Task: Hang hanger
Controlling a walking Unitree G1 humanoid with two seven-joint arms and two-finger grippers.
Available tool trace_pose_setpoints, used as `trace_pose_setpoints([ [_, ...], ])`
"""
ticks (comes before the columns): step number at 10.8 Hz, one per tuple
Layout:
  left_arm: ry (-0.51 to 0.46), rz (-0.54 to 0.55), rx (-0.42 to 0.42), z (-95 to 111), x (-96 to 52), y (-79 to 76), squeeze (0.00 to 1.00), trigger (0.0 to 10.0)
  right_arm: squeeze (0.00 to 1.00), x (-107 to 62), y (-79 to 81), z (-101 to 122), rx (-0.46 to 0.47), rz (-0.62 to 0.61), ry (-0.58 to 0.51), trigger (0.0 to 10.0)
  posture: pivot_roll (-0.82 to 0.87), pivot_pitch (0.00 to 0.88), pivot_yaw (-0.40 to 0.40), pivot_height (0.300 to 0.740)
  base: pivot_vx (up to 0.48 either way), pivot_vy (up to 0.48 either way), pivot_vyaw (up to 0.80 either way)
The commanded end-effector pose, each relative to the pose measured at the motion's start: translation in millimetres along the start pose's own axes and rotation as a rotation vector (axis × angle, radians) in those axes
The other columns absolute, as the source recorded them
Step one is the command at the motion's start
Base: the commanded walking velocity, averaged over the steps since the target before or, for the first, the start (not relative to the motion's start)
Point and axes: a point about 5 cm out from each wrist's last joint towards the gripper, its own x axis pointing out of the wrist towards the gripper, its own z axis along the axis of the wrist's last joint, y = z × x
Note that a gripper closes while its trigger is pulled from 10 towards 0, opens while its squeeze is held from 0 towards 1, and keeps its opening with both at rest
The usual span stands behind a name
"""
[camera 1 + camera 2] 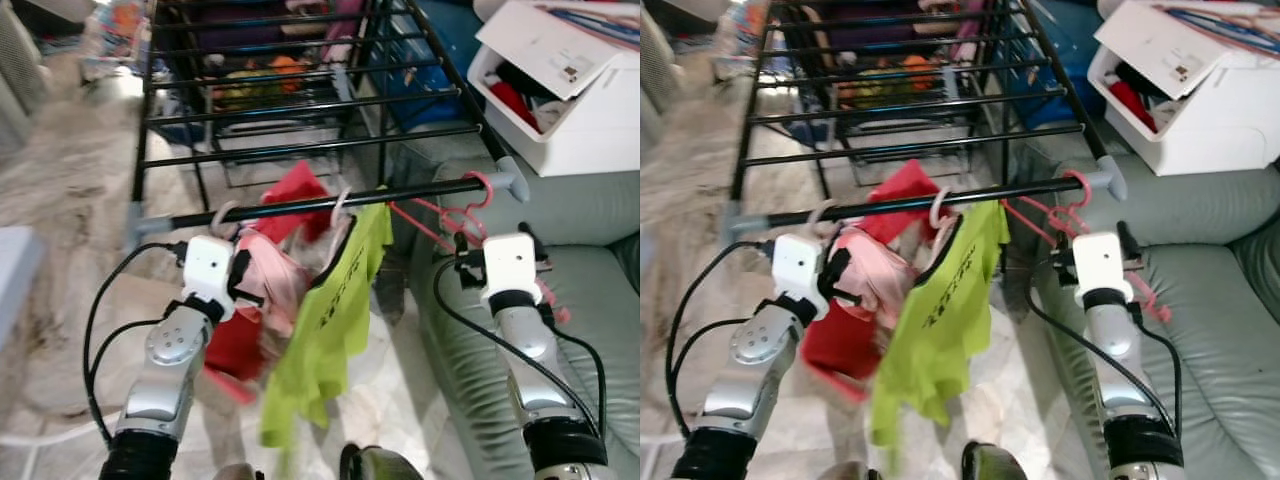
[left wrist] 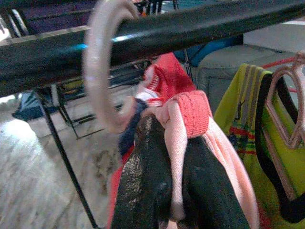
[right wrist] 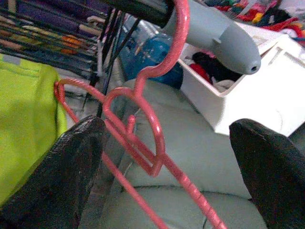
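Note:
A black drying rack [image 1: 300, 100] stands ahead, with its front bar [image 1: 400, 194] nearest me. A pale pink hanger hook [image 2: 102, 62] is looped over that bar and carries a pink garment [image 2: 190, 109]. My left gripper [image 2: 174, 143] is shut on the pink cloth just under the bar. Next to it a lime green shirt [image 1: 335, 320] hangs from its own hanger hook [image 1: 341, 207]. An empty red hanger [image 3: 143, 129] hangs from the bar's right end by the grey cap [image 3: 219, 38]. My right gripper [image 3: 167, 143] is open, with one finger on each side of the red hanger and not touching it.
A red cloth [image 1: 297, 188] hangs behind the front bar, and more red fabric [image 1: 235, 350] hangs below. A grey-green sofa [image 1: 570, 330] is on the right, with a white box of clothes [image 1: 570, 110] behind it. Blue items sit beyond the rack.

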Motion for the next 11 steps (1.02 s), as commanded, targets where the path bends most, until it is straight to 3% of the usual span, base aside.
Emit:
trace_pose_setpoints([
  [1, -0.008, 0.002, 0.010, 3.5, -0.8, 2.3, 0.00, 10.0, 0.00, 5.3, -6.1, 1.0, 0.000, 0.003, 0.018, 10.0, -0.02, 0.091, 0.021, 0.740, 0.000, 0.000, 0.00],
  [3, 0.000, 0.003, 0.015, 2.9, -1.6, 3.5, 0.00, 10.0, 0.00, 16.3, -21.6, -6.6, -0.043, 0.038, 0.076, 10.0, -0.02, 0.095, 0.019, 0.740, 0.000, 0.000, 0.00],
  [6, 0.016, 0.000, 0.018, 0.0, -4.3, 2.6, 0.00, 10.0, 0.00, 28.3, -28.8, -16.2, -0.035, 0.159, 0.184, 10.0, -0.01, 0.105, 0.019, 0.740, 0.000, 0.000, 0.00],
  [11, 0.031, 0.007, 0.032, -1.4, -6.2, 6.2, 0.00, 10.0, 0.00, 52.2, -38.9, -5.9, -0.020, 0.367, 0.275, 10.0, -0.01, 0.104, 0.010, 0.740, 0.000, 0.000, 0.00],
])
